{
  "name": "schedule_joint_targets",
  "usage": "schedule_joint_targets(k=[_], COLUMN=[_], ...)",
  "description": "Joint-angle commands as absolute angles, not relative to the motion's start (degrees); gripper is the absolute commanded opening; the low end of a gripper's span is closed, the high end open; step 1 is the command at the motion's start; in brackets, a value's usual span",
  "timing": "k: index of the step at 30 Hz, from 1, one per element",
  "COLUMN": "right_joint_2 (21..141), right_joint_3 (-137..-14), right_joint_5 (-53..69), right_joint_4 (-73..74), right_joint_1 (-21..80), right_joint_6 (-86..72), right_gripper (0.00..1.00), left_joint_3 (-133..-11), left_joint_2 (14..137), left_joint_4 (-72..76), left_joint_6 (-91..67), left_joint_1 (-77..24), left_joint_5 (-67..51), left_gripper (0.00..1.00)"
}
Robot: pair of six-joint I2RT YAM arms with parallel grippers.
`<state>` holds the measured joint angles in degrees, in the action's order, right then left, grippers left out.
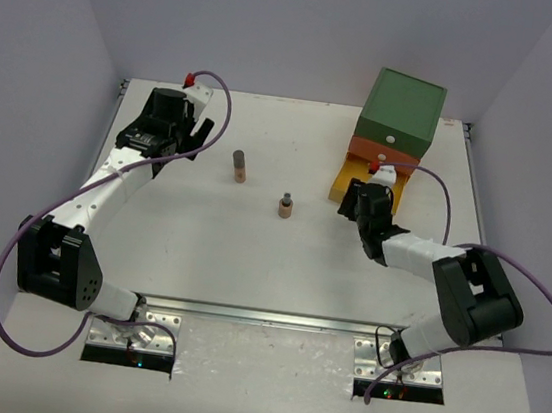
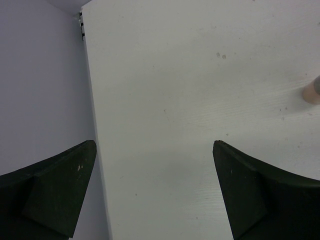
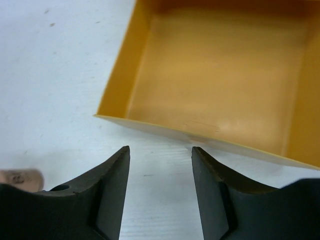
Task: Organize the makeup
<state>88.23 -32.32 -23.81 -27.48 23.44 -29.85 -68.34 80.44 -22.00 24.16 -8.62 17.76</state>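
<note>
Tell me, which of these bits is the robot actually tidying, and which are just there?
The job:
- tall tube
- short tube

Just there:
- drawer box; its yellow drawer is pulled open and looks empty in the part seen. It is probably the store, not makeup.
- table

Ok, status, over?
Left gripper open, empty. Right gripper open, empty, at pulled-out yellow plastic drawer. Tall tan-brown cylindrical tube, short tan-brown cylindrical tube loose on table. Nothing blocking.
</note>
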Motion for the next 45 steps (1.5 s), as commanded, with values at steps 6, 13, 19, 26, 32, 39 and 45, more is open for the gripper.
schedule_joint_targets(k=[6,13,19,26,32,39,45], right_joint_2=[77.29,83.56,93.54,103.37,106.84,108.21,109.09], right_joint_3=[-34.16,-36.96,-48.64,-59.73,-63.29,-64.98,-65.87], right_joint_5=[15.56,22.84,18.56,9.28,7.44,6.38,5.98], right_joint_4=[-18.15,-22.30,-19.33,-10.42,-7.27,-3.68,-1.04], right_joint_1=[24.08,30.98,34.97,35.60,35.60,35.60,35.60], right_joint_6=[-7.11,1.56,0.41,-1.96,-3.23,-1.84,-1.32], right_gripper=[0.55,0.78,0.99,0.99,0.99,0.91,0.80], left_joint_3=[-68.53,-70.35,-70.84,-70.60,-70.19,-70.32,-70.58], left_joint_2=[79.38,80.52,80.48,80.27,80.40,81.02,81.23], left_joint_4=[-20.19,-21.67,-22.70,-22.85,-22.52,-22.32,-22.32], left_joint_6=[23.28,22.14,22.00,22.21,22.56,22.59,22.57], left_joint_1=[-7.91,-7.91,-7.91,-7.91,-7.91,-7.97,-7.91], left_joint_5=[17.09,16.66,16.99,17.64,18.11,18.13,18.11], left_gripper=[1.00,1.00,1.00,1.00,1.00,1.00,1.00])
